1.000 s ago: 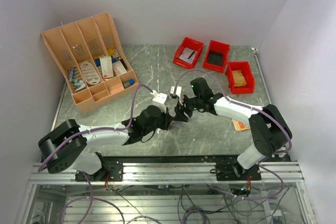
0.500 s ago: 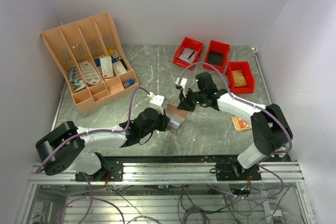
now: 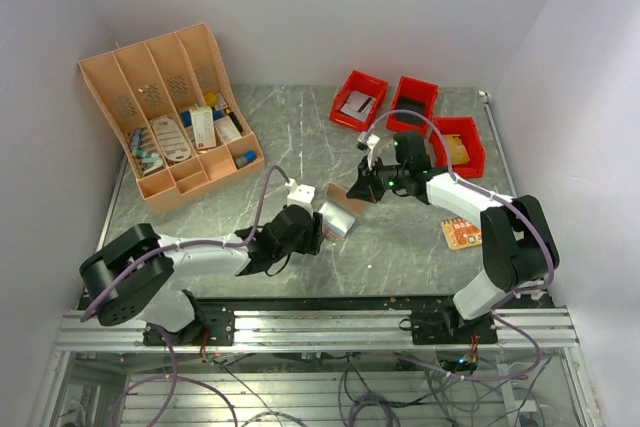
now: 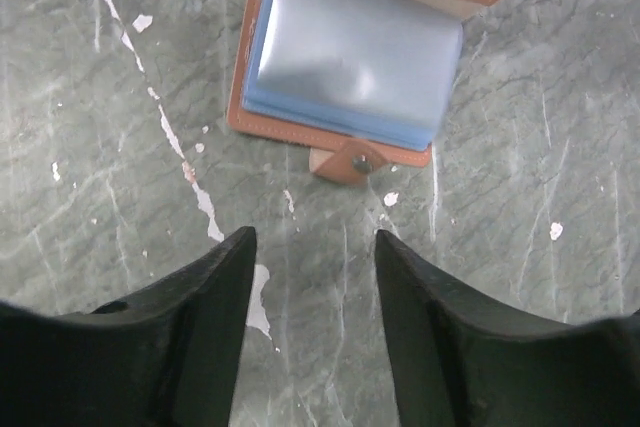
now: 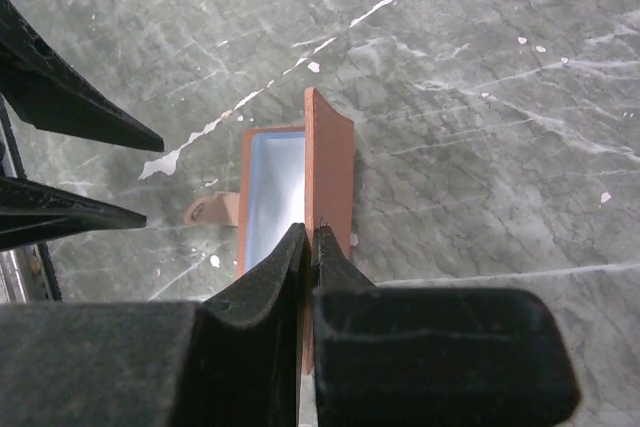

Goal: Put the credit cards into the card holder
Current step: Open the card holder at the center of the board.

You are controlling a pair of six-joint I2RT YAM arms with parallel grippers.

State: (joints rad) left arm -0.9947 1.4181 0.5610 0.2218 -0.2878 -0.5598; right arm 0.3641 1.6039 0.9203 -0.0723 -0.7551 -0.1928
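The tan-brown card holder (image 3: pixel 335 215) lies open on the marble table, its bluish clear sleeves (image 4: pixel 350 57) facing up and its snap tab (image 4: pixel 350 159) pointing at my left gripper. My right gripper (image 3: pixel 366 190) is shut on the holder's cover flap (image 5: pixel 330 162), which it holds raised on edge. My left gripper (image 3: pixel 312 225) rests just short of the holder, open and empty (image 4: pixel 315 237). An orange credit card (image 3: pixel 461 234) lies flat on the table by the right arm.
A large orange-tan slotted rack (image 3: pixel 170 122) with small items stands at the back left. Three red bins (image 3: pixel 412 105) sit at the back right; one holds a pale card (image 3: pixel 357 103), another a tan item (image 3: pixel 456 149).
My left gripper has opened and let go of the holder. My right gripper has shut on the cover flap and drawn it to the right, spreading the holder open.
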